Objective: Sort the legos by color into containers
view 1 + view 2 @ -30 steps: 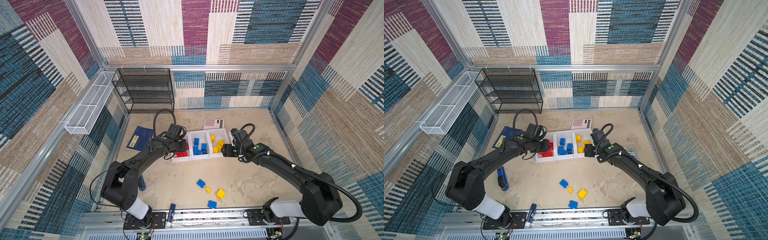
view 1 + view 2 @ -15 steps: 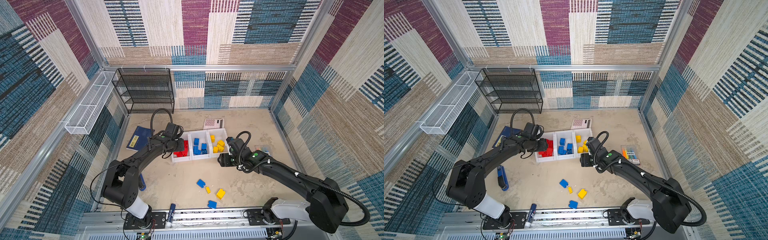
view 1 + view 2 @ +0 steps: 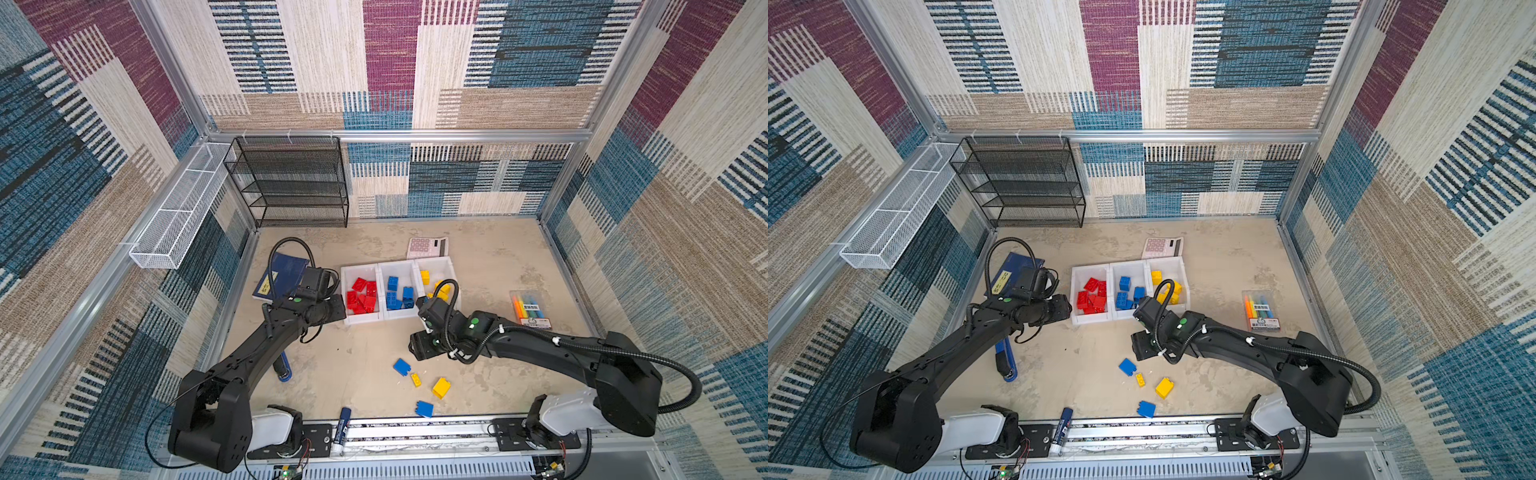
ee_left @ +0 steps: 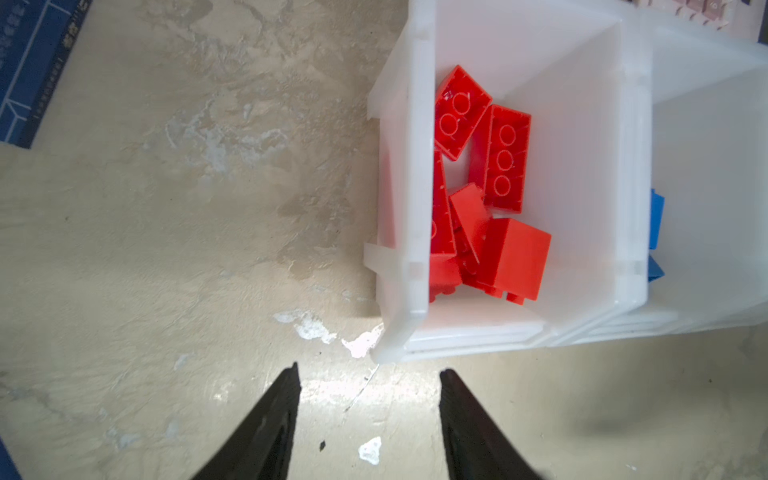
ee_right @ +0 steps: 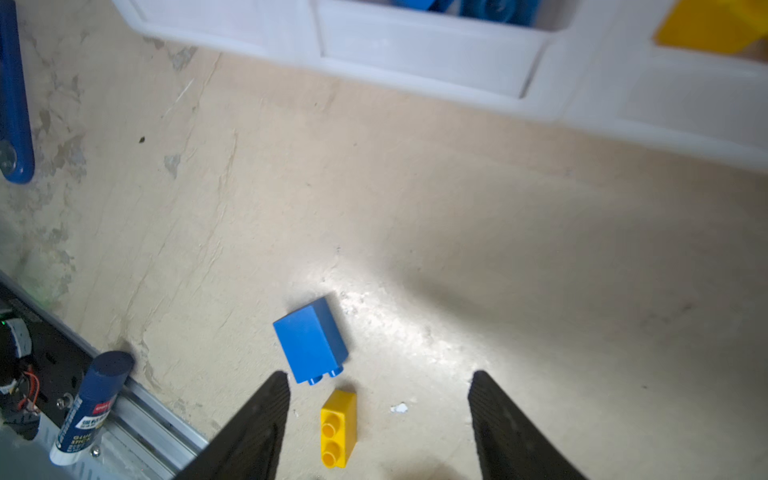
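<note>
Three joined white containers (image 3: pixel 399 262) (image 3: pixel 1128 263) stand mid-table. They hold red legos (image 3: pixel 363 295), blue legos (image 3: pixel 397 293) and yellow legos (image 3: pixel 436 286), one colour per bin. Near the front edge lie loose legos: a blue one (image 3: pixel 402 366), a small yellow one (image 3: pixel 415 379), a larger yellow one (image 3: pixel 441 387) and another blue one (image 3: pixel 424 409). My left gripper (image 4: pixel 368 374) is open and empty, just off the red bin's near-left corner (image 4: pixel 399 332). My right gripper (image 5: pixel 378 378) hangs open above the floor. The blue brick (image 5: pixel 311 338) lies by one fingertip and the small yellow brick (image 5: pixel 338 428) lies below, between the fingers.
A glue stick (image 3: pixel 343 424) lies on the front rail and a blue tool (image 3: pixel 282 368) under the left arm. A dark blue booklet (image 3: pixel 282 276), a pink calculator (image 3: pixel 428 246) and a marker pack (image 3: pixel 530 309) surround the bins. A black mesh rack (image 3: pixel 291 183) and a white wire basket (image 3: pixel 178 216) stand at the back left.
My left gripper has opened and drawn back from over the red bin. My right gripper has swung from the yellow bin toward the loose bricks near the front.
</note>
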